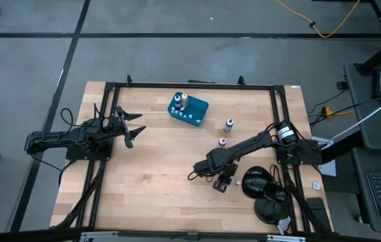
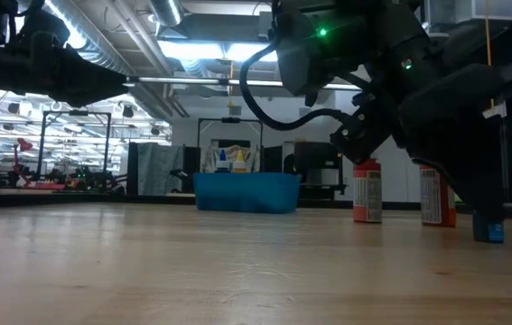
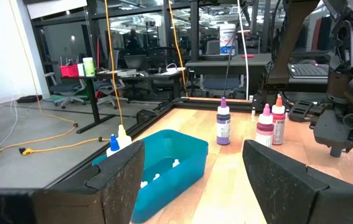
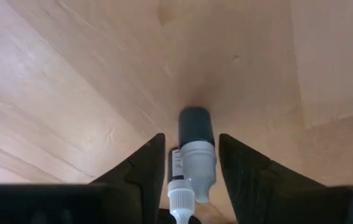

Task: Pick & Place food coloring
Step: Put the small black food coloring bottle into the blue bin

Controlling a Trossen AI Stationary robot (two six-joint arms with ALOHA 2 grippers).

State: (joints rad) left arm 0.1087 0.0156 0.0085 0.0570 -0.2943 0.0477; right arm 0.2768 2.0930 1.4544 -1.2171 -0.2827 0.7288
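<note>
2 arms (image 1: 76, 138), 1 tray (image 1: 198, 111), 5 loose bottles (image 1: 228, 124)

A grey floor (image 1: 177, 20), crossed by dark lines, is seen around the wooden desk (image 1: 156, 195). An orange cable (image 1: 324, 27) is trailed across it. Beyond, office chairs (image 3: 70, 93) and ceiling strip lights (image 2: 210, 50) are shown.

A small white-capped plastic dropper bottle with dark teal contents (image 4: 195, 146) stands on the pale wooden tabletop (image 4: 76, 93) between the right gripper's (image 4: 192, 165) parted dark fingers (image 4: 139, 168).
</note>
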